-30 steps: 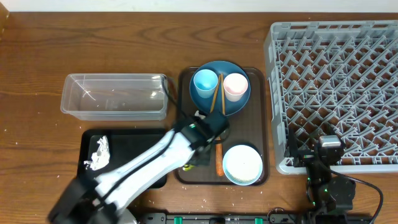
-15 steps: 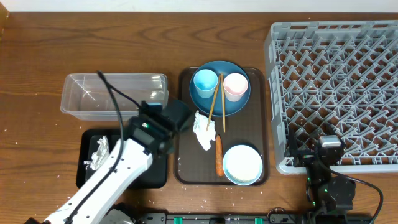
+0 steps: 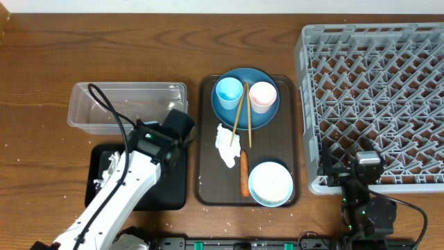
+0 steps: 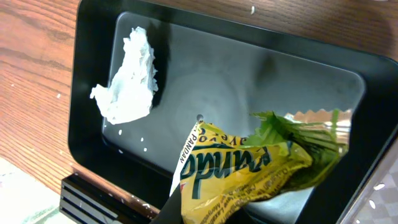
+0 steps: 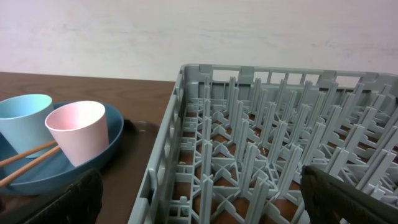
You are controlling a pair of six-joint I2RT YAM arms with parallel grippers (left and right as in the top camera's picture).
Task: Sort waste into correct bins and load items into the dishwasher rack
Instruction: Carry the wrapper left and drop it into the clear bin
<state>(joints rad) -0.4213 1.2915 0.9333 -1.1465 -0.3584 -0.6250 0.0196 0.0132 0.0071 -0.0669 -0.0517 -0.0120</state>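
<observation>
- The left gripper (image 3: 177, 130) is clamped on the yellow-green wrapper (image 4: 249, 171). It holds the wrapper over the near right part of the black tray (image 4: 249, 68).
- A crumpled white paper scrap (image 4: 127, 78) lies at the left end of that tray, with a few rice grains (image 4: 144, 149) just beside it.
- The clear tub (image 3: 128, 104) sits just behind the black tray.
- On the brown serving tray (image 3: 208, 173) another paper scrap (image 3: 227, 144) lies next to the carrot (image 3: 244, 173). The bowl (image 3: 270, 184) is at the front right corner.
- The blue plate (image 3: 260, 119) at the back of the brown tray carries the blue cup (image 3: 229, 94) and the pink cup (image 3: 262, 96). The chopsticks (image 3: 239, 114) lean between them.
- The right gripper (image 5: 200, 186) has its fingers spread apart and holds nothing. It sits at the front edge of the grey rack (image 3: 374, 90).
</observation>
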